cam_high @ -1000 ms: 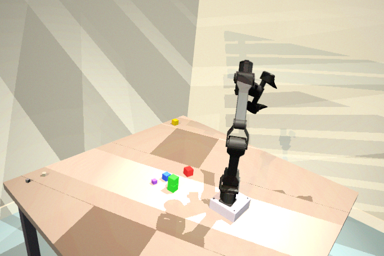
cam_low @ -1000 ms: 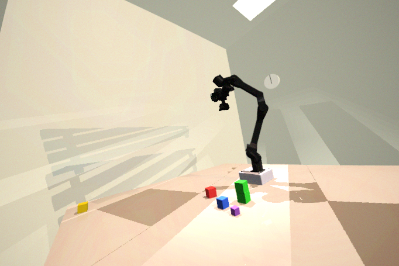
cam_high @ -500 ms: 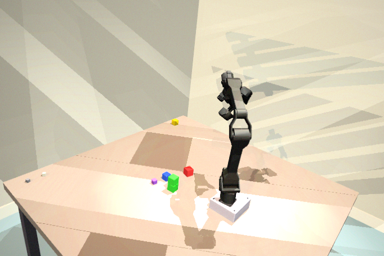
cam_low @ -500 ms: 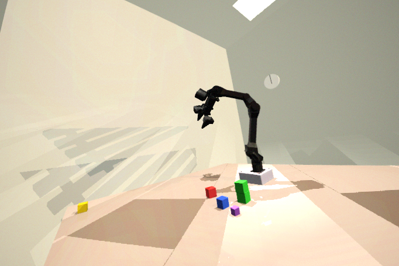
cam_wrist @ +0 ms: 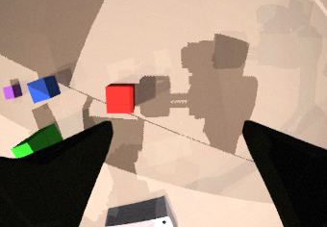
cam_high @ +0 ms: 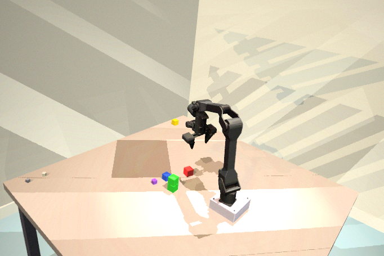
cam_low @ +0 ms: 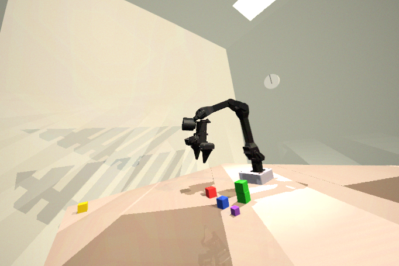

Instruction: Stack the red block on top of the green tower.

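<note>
The red block [cam_high: 188,171] [cam_low: 210,192] [cam_wrist: 119,99] lies on the table, apart from the other blocks. The green tower [cam_high: 173,183] [cam_low: 242,191] [cam_wrist: 40,140] is two green blocks, one on the other, standing upright; the left finger hides part of it in the wrist view. My gripper [cam_high: 199,145] [cam_low: 200,161] [cam_wrist: 179,127] is open and empty, fingers pointing down, well above the table. In the wrist view the red block shows ahead of the fingertips and left of the middle between them, with the tower further left.
A blue block [cam_high: 166,176] [cam_low: 222,202] [cam_wrist: 43,89] sits close beside the tower, with a smaller purple block [cam_high: 153,181] [cam_low: 235,210] [cam_wrist: 12,91] near it. A yellow block [cam_high: 174,121] [cam_low: 82,207] is at the far corner. Two tiny cubes lie at the left edge in the top view.
</note>
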Robot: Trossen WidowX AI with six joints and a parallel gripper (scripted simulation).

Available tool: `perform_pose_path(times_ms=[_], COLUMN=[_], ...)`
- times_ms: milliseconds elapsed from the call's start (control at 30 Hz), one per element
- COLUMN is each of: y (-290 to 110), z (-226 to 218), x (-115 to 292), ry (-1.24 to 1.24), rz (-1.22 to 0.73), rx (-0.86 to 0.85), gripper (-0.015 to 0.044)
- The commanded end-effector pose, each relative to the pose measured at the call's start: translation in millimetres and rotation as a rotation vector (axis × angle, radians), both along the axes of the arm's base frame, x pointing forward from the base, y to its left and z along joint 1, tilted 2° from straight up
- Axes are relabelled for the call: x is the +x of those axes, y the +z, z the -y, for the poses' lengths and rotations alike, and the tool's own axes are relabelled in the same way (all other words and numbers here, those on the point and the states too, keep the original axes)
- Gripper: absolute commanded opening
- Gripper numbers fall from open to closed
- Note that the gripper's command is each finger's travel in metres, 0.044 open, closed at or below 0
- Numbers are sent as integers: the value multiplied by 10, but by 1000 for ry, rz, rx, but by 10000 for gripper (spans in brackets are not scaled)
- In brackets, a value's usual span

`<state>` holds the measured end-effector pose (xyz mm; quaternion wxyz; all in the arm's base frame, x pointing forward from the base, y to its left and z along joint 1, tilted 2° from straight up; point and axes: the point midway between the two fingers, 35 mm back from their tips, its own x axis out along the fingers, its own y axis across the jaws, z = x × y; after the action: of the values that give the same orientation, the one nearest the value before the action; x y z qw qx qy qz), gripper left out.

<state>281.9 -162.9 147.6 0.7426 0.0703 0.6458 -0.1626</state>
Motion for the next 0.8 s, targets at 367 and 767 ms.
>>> perform_pose_path(times_ms=[367,767], y=[-643,-1043], z=[-523,-543], x=[141,173], ry=[-34,-34], rz=[-61,-61], rx=[179,179], gripper=[440,440])
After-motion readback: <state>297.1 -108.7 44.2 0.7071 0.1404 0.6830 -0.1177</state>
